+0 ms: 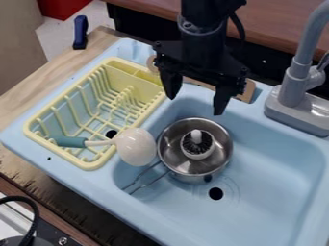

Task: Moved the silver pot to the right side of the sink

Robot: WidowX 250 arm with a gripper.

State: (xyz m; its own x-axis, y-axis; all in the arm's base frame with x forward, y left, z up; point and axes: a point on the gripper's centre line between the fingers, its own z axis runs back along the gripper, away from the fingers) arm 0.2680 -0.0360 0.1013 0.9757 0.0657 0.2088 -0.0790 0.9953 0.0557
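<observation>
Surface: pale blue toy sink unit (257, 209) set in a wood-grain counter (38, 77). Yellow dish rack (38, 132) on its left side in view; a white-headed utensil (136, 146) with a teal handle lies across the rack's near edge. Grey faucet (297, 77) at upper right. Room: brown tabletop (276, 21) behind, red object (61, 6) at top left.

Silver pot (223, 162): inside the basin, toward its left in view, drain hole (216, 193) just beside it. Mouth faces up; a small black-bristled brush (198, 144) sits inside. Long axis runs diagonally, wire handle pointing to lower left in view.

Gripper (196, 104): above the basin's back edge, fingers wide apart, nothing held.
</observation>
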